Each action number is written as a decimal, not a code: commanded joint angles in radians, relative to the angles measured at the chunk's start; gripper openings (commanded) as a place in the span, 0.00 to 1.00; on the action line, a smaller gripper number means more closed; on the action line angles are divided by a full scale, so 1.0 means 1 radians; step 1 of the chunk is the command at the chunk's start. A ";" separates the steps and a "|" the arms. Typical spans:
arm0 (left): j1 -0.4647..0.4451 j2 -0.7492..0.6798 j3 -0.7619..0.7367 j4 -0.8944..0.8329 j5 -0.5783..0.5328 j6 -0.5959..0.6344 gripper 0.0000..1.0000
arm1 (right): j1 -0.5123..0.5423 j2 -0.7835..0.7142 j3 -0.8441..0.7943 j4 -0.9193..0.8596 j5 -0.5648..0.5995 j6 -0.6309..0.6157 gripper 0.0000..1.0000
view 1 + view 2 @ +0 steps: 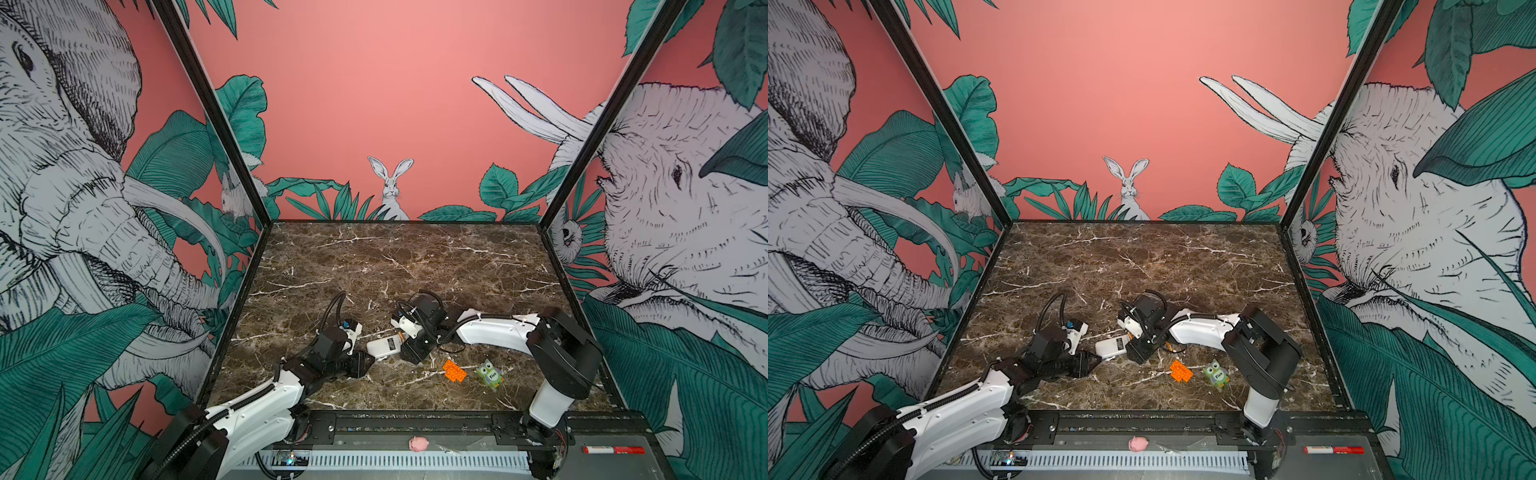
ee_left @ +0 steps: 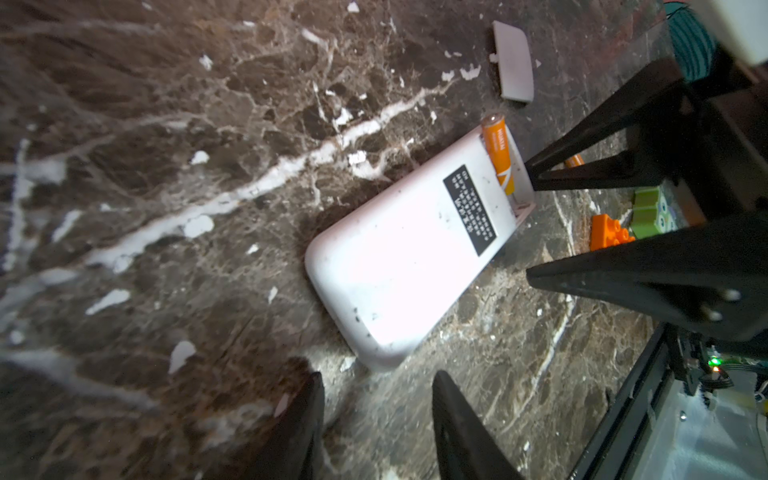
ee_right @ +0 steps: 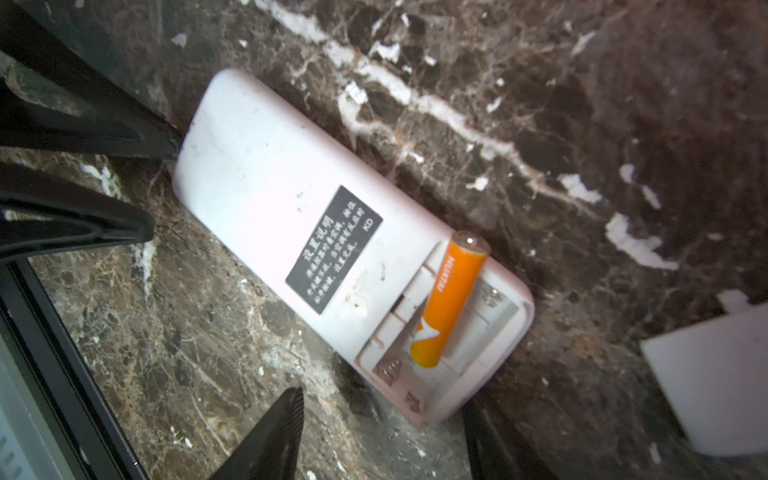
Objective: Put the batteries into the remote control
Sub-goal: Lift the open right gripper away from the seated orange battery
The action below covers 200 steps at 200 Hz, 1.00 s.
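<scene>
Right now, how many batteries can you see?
2. One battery lies askew in the remote's open compartment, one end riding over its edge. The second battery only peeks out behind a finger, past the remote, mostly hidden. More may be hidden under the arms.

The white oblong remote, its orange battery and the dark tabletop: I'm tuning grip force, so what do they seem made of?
White oblong remote: likely moulded plastic, satin, scuffed, with moulded ribs. Orange cylindrical battery: probably metal under glossy printed wrap; its tip glints. Dark veined tabletop: marble-look, smooth; stone or laminate, can't tell.
</scene>
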 commanded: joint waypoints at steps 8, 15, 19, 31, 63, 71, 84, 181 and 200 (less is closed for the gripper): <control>-0.002 0.016 0.020 -0.030 -0.024 -0.005 0.44 | 0.022 0.035 -0.014 0.002 -0.026 0.010 0.60; -0.001 0.021 0.021 -0.028 -0.024 -0.005 0.44 | 0.030 0.037 -0.014 0.004 -0.027 0.013 0.60; -0.001 0.023 0.021 -0.028 -0.024 -0.005 0.44 | 0.033 0.038 -0.014 0.004 -0.027 0.014 0.60; -0.001 0.025 0.024 -0.026 -0.026 -0.005 0.44 | 0.044 0.042 -0.008 0.003 -0.027 0.018 0.60; -0.001 0.020 0.032 -0.045 -0.044 0.005 0.44 | 0.063 0.043 -0.013 0.020 -0.037 0.039 0.59; -0.001 0.020 0.036 -0.057 -0.051 0.009 0.44 | 0.068 0.039 -0.014 0.020 -0.039 0.044 0.59; -0.001 0.022 0.041 -0.072 -0.063 0.017 0.44 | 0.081 0.035 -0.013 0.022 -0.039 0.053 0.58; -0.002 0.057 0.076 -0.105 -0.129 0.027 0.44 | 0.130 -0.045 0.012 -0.080 0.028 0.034 0.58; 0.001 0.058 0.078 -0.104 -0.130 0.027 0.45 | 0.117 -0.085 0.032 -0.167 0.081 -0.033 0.58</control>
